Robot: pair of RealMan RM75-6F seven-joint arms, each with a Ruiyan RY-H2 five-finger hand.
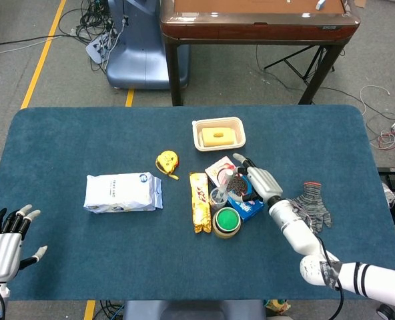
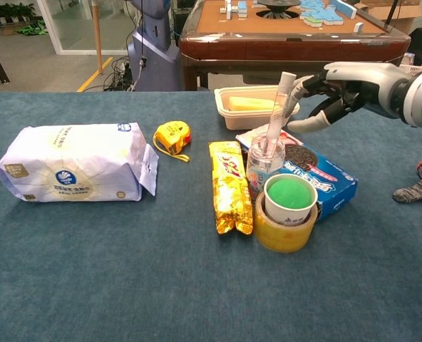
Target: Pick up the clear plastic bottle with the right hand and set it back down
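We see the clear plastic bottle [image 2: 265,157] upright on the blue surface [image 2: 125,271], between the gold snack bar [image 2: 229,185] and cookie box [image 2: 318,179]. Our right hand [image 2: 343,87] hovers just beside its tall neck, fingers [image 2: 305,125] spread, seemingly not touching. The left hand [image 1: 4,243] rests released.

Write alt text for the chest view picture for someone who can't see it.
The robot's right hand, fingers apart, reaches in beside the top of a clear plastic bottle without gripping it. The bottle stands on a blue table among a cookie box, a green-topped cup inside a tape roll, and a gold snack bar. A white bag lies at left.
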